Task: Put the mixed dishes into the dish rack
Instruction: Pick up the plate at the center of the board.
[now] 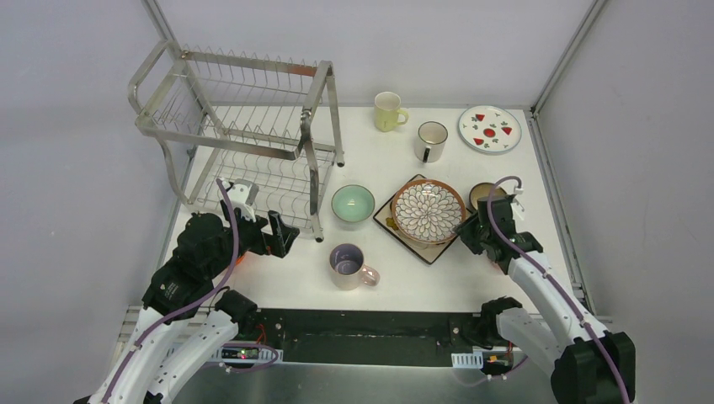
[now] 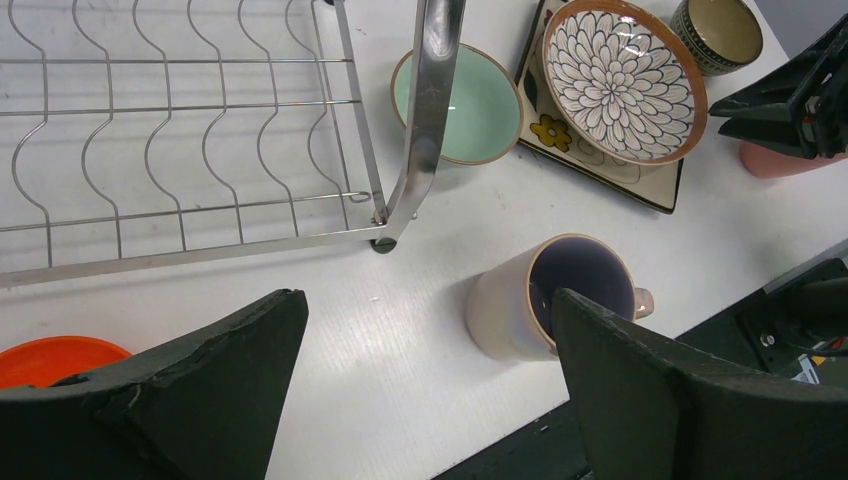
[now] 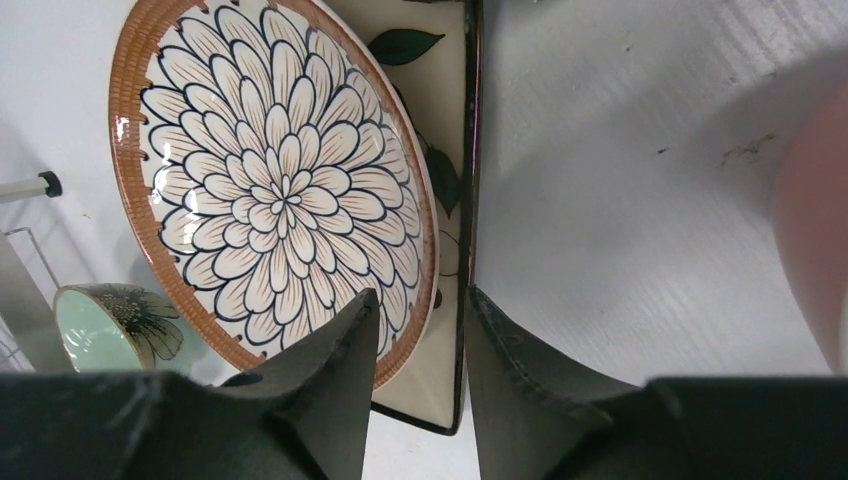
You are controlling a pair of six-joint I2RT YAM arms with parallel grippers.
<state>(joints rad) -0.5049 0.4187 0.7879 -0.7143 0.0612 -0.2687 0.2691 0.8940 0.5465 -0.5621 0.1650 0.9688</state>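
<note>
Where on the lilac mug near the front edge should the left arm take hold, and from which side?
On the lilac mug, probably the rim wall on its left side, coming down from above, one of the jaws inside and one outside. It stands upright, mouth up, and its handle points right, away from the left gripper, whose jaws stand wide open.

The round petal-pattern ceramic plate [image 3: 270,190] is gleaming under a glossy glaze, and its orange rim is showing fine ribbing. The flowered square ceramic plate [image 3: 447,90] is shining smooth too. The white worktop [image 3: 640,200] is looking matt and faintly grained. My right pincer [image 3: 420,298] is showing matt black, slightly rough plastic. The silver wire dish rack [image 1: 240,109] is glinting like polished metal.
</note>
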